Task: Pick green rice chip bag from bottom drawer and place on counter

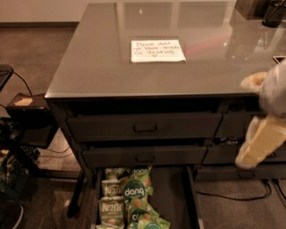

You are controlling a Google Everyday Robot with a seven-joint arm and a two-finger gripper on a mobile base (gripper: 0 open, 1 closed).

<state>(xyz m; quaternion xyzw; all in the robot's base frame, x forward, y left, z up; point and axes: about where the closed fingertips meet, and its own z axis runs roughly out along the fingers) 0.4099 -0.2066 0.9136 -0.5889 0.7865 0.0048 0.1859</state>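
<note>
The bottom drawer (193, 197) stands pulled open under the cabinet's left stack. In it lies a bright green rice chip bag (134, 193) with white "dang" lettering, with more green bags behind and in front of it and paler Kettle bags (111, 208) to its left. The grey glossy counter (103, 67) is above. My gripper (250, 120) hangs at the right edge, in front of the cabinet's right drawers, well right of and above the open drawer. Its cream fingers (263, 141) are apart and it holds nothing.
A white handwritten note (157, 50) lies on the counter's middle. Dark objects (273, 11) stand at its back right corner. Two shut handled drawers (144, 127) sit above the open one. A black cart with gear (27, 116) stands to the left. Cables (232, 195) run on the floor at right.
</note>
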